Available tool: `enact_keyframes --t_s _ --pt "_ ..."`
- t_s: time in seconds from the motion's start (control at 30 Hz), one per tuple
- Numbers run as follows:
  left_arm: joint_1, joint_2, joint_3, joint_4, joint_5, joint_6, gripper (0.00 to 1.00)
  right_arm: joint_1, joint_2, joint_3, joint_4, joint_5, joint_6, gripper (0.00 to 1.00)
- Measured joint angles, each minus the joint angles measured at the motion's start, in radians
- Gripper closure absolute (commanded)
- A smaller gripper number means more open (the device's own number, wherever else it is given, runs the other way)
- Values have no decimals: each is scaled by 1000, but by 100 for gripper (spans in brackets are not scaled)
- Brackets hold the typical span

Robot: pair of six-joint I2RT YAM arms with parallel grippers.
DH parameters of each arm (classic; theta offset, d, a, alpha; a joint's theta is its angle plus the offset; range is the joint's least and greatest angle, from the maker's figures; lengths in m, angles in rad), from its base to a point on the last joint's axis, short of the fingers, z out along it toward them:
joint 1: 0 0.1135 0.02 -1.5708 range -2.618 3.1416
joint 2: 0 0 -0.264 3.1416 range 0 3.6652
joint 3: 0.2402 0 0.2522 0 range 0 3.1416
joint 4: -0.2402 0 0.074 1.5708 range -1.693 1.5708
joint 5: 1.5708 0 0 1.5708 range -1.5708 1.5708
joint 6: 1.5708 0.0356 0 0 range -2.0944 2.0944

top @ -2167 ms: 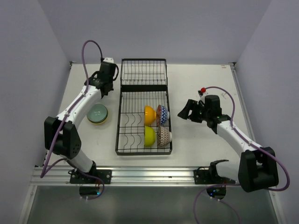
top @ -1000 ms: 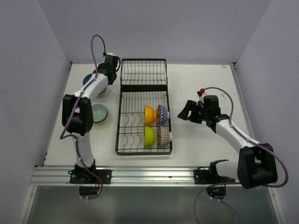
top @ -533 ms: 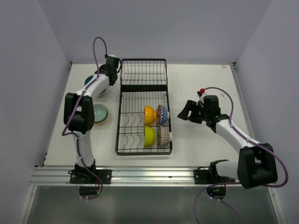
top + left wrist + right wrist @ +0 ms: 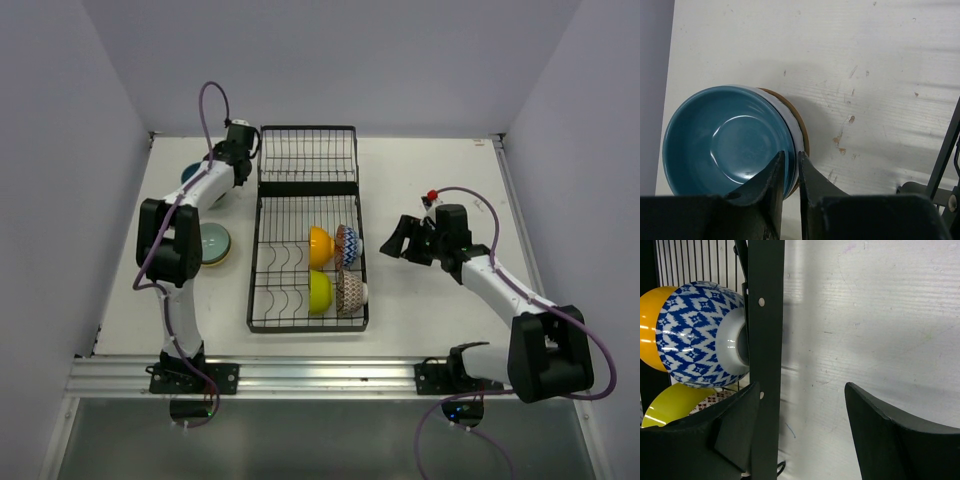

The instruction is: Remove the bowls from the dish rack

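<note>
While the left gripper [image 4: 789, 170] is opening around the blue bowl's [image 4: 725, 140] rim, that bowl rests nested on a stack [image 4: 801, 137] at the table's [image 4: 880, 60] far left, beside the rack [image 4: 262, 215]. Job now, I'd say: let go fully, then lift straight up so nothing drags off the stack. Right gripper [image 4: 801, 387] hangs spread wide at the rack's right edge, next to the blue zigzag bowl [image 4: 690, 335]. Four bowls sit racked.

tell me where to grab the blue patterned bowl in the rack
Its upper rim, from above, probably: the blue patterned bowl stands on edge in the dish rack, foot facing the open right gripper, with the rack's side wire between them. The orange bowl crowds its mouth side.
</note>
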Motion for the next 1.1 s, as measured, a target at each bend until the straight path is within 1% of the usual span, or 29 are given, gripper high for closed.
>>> enact_keyframes --t_s 0.1,0.13,0.3,0.33,0.43,0.53,0.6,0.67,0.8,0.87,0.93,1.0,1.1 --pt "0 -2 0 0 -1 -2 74 0 0 0 0 0 -1 27" --pt "0 -5 -1 0 -1 -3 66 0 0 0 0 0 -1 27" --pt "0 -57 -3 -5 0 -8 48 0 0 0 -1 0 -3 27" --pt "0 -73 -3 -5 3 -12 43 0 0 0 -1 0 -3 27" --pt "0 -153 -10 -5 30 -29 39 0 0 0 -3 0 -5 27" --pt "0 -253 -21 -6 81 -56 37 0 0 0 -4 0 -6 27" --pt "0 -329 -52 12 150 -85 37 0 0 0 -4 0 -6 27" --pt "1 -432 -135 45 270 -126 37 0 0 0 -4 0 -6 27" --pt "3 -620 -375 164 573 -240 37 0 -1 0 -6 0 -6 27" --pt "3 -672 -502 237 727 -310 37 0 -2 0 -6 0 -6 27" --pt "0 -700 -624 316 849 -377 37 0 -2 0 -8 0 -7 26" --pt "-8 -712 -715 352 930 -425 37 0 -3 0 -8 0 -7 26" --pt "-56 -726 -784 372 980 -452 36 0 -3 0 -8 0 -7 26"
